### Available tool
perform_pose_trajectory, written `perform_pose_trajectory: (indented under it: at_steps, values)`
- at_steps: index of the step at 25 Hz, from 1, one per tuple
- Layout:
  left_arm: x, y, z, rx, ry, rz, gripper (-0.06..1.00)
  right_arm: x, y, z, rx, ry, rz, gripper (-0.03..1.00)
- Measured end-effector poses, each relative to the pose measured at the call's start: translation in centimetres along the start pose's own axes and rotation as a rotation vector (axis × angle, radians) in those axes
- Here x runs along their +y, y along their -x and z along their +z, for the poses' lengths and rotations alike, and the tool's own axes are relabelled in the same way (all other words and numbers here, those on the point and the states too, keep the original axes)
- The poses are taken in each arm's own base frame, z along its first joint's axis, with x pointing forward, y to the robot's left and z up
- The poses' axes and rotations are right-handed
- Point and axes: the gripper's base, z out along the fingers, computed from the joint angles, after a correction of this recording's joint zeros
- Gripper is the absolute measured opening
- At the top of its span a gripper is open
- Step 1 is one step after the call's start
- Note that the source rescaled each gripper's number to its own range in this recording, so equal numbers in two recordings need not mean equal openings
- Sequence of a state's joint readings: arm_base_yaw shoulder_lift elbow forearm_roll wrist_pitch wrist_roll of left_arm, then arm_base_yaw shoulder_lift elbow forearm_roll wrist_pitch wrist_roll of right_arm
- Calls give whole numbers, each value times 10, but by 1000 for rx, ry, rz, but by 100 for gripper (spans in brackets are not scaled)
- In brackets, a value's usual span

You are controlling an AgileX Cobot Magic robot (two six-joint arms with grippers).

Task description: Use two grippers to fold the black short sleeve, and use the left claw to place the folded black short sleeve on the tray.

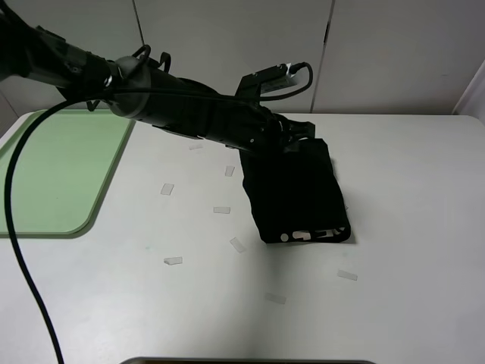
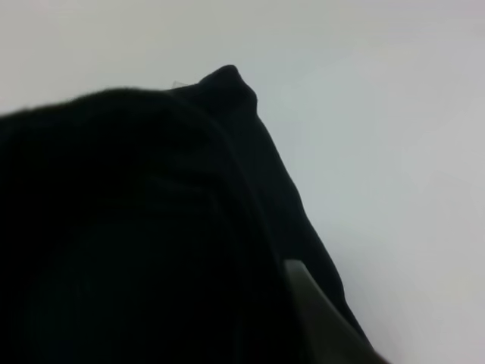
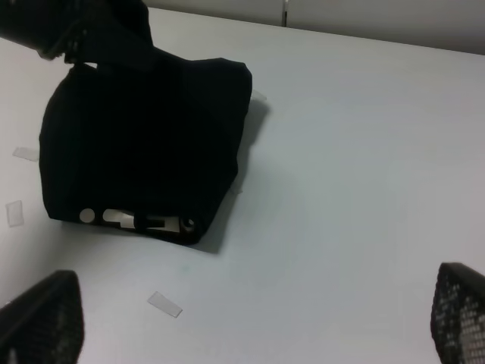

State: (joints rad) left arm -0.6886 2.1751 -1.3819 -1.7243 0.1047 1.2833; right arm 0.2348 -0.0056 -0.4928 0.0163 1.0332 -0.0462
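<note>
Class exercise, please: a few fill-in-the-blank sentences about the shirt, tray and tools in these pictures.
The tray is pale ____. The left tool is shut on the folded ____ shirt. The right tool stands ____, holding nothing. Missing words: green; black; open.

Folded black short sleeve [image 1: 299, 197], compact rectangle, right of centre, pale lettering at near edge; left claw [image 1: 294, 139] pinches its far edge. Pale green tray [image 1: 61, 171] at left edge.
</note>
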Motion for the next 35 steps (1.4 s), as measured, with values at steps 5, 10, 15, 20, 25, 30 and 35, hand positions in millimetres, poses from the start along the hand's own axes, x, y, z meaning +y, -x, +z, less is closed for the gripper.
perform_pose_trajectory:
  at_steps: [5, 10, 15, 20, 25, 30, 35]
  values:
    - [-5, 2, 3, -5, -18, 4, 24, 0, 0, 0, 0, 0, 0, 100]
    - [-15, 7, 4, -13, -68, 26, 41, 0, 0, 0, 0, 0, 0, 100]
    - [-27, 6, 5, -9, -145, 166, 43, 0, 0, 0, 0, 0, 0, 100]
    - [-42, 2, 7, -12, -194, 305, 43, 0, 0, 0, 0, 0, 0, 100]
    - [-48, -1, 7, -28, -207, 520, 43, 0, 0, 0, 0, 0, 0, 100]
    - [-56, -6, 8, -50, -228, 775, 43, 0, 0, 0, 0, 0, 0, 100]
    - [-65, -1, 3, -80, -274, 830, 43, 0, 0, 0, 0, 0, 0, 100]
